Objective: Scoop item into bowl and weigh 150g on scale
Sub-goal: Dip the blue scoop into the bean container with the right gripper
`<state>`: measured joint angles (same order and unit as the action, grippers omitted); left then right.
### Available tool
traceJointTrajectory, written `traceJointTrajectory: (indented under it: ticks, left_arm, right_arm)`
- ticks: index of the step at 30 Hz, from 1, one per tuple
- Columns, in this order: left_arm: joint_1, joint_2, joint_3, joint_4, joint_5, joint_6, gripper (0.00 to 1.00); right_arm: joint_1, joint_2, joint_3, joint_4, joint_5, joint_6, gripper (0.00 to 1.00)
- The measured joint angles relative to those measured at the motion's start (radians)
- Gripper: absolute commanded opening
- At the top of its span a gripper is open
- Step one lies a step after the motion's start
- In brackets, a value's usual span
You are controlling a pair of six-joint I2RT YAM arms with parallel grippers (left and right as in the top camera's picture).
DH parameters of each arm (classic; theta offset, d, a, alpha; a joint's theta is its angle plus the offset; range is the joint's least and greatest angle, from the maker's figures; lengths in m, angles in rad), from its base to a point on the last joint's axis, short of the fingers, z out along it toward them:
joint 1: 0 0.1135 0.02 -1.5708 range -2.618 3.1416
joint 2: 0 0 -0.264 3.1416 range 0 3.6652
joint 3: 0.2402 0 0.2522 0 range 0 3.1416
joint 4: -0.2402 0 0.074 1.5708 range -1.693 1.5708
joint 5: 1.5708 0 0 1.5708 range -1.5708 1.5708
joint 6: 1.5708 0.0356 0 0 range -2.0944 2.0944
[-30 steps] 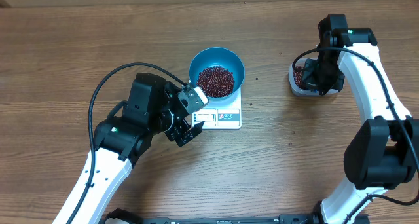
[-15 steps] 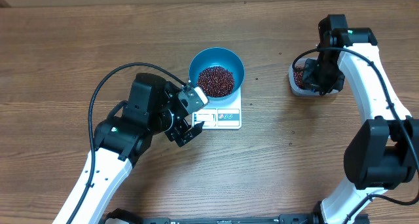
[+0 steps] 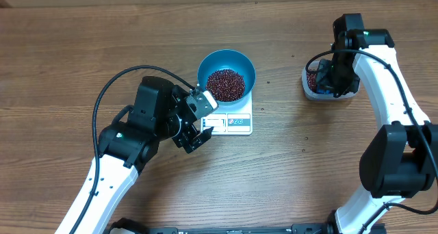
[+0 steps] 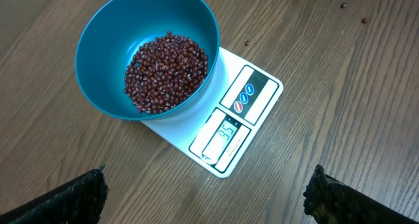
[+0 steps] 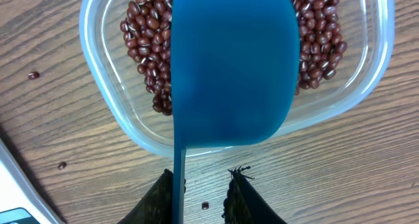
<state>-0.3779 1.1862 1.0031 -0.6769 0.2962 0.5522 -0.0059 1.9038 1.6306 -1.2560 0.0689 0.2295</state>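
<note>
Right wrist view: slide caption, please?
Blue scoop over the clear tub of red beans, handle between parted fingers of the right tool.

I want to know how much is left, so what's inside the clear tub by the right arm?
Red-brown beans lie in the clear tub, showing on both sides. The blue scoop covers the middle in the wrist view, so what lies under it is hidden.

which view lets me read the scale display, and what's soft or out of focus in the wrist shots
Left wrist: the scale display is sharp, its digits showing tilted; the left end effector fingertips at the bottom corners are soft. Right wrist: the blue scoop sits so close it blurs to a flat shape, while the beans behind are crisp. Overhead: that display is too small to read.
</note>
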Motion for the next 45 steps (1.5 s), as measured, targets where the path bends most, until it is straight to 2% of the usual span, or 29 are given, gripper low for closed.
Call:
traceJointTrajectory:
  ticks: [3,4,45]
  left_arm:
    - [0.000,0.000,0.000,0.000,0.000,0.000,1.00]
    - [0.000,0.000,0.000,0.000,0.000,0.000,0.99]
    - [0.000,0.000,0.000,0.000,0.000,0.000,1.00]
  right_arm:
    - [0.000,0.000,0.000,0.001,0.006,-0.002,0.05]
    - [0.000,0.000,0.000,0.002,0.008,-0.003,0.04]
    - [-0.027,0.004,0.000,0.014,0.106,-0.021,0.04]
